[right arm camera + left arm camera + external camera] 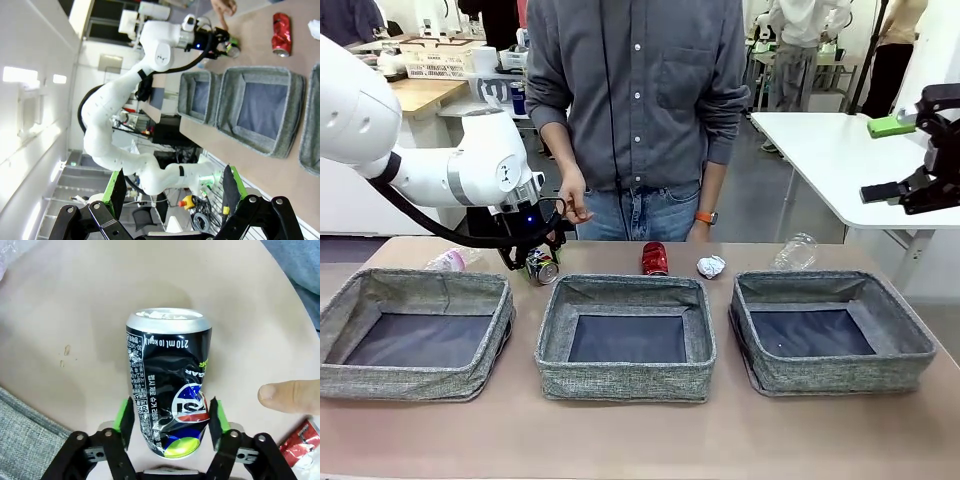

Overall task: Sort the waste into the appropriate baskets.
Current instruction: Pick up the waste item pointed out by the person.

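My left gripper (535, 255) is closing on the dark printed can (541, 266) behind the gap between the left and middle baskets. In the left wrist view its fingers stand at both sides of the dented can (167, 385), which lies on the table. A red can (654, 258), a foil ball (711, 266) and a clear bottle (794, 250) lie behind the baskets, with another clear bottle (450, 260) at the far left. Three grey baskets stand in a row: left (420, 283), middle (620, 291), right (820, 283). My right gripper (890, 160) hangs open, high at the right.
A person stands at the far side, one hand (575, 208) close to the dark can; a fingertip (287, 396) shows beside it. A white table (840, 150) stands behind at the right. The right wrist view looks across the red can (281, 34) and the baskets (225, 105).
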`<act>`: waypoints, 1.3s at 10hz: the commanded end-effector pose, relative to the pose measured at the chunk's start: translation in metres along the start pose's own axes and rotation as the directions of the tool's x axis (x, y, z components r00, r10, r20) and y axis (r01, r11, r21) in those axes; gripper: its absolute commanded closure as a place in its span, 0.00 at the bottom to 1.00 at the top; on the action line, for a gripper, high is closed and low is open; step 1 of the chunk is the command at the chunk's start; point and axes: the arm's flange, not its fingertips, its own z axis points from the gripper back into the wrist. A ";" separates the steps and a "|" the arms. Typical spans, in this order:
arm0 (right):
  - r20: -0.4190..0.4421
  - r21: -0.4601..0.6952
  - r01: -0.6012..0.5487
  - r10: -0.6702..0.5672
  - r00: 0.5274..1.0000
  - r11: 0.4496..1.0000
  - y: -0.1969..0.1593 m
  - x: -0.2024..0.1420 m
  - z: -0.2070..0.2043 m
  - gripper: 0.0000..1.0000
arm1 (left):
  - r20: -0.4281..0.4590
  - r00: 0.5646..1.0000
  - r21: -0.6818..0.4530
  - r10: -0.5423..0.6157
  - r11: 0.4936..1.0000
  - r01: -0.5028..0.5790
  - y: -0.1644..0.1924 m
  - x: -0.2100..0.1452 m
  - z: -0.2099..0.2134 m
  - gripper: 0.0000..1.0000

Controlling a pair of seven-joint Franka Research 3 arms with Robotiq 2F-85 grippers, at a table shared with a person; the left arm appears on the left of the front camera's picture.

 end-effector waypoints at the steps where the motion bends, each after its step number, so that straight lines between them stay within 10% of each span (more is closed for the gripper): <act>1: 0.004 0.021 -0.023 0.023 1.000 1.000 0.002 0.003 -0.001 0.00 | 0.039 0.999 0.033 0.017 0.999 -0.018 -0.001 0.003 0.000 1.00; 8: 0.004 0.021 -0.023 0.023 1.000 1.000 0.002 0.003 -0.001 0.00 | 0.037 0.999 0.079 0.023 0.997 -0.026 0.004 0.003 0.004 1.00; 13: 0.004 0.021 -0.023 0.023 1.000 1.000 0.002 0.003 -0.001 0.00 | 0.048 0.994 0.002 -0.098 0.995 0.098 0.058 -0.051 0.120 1.00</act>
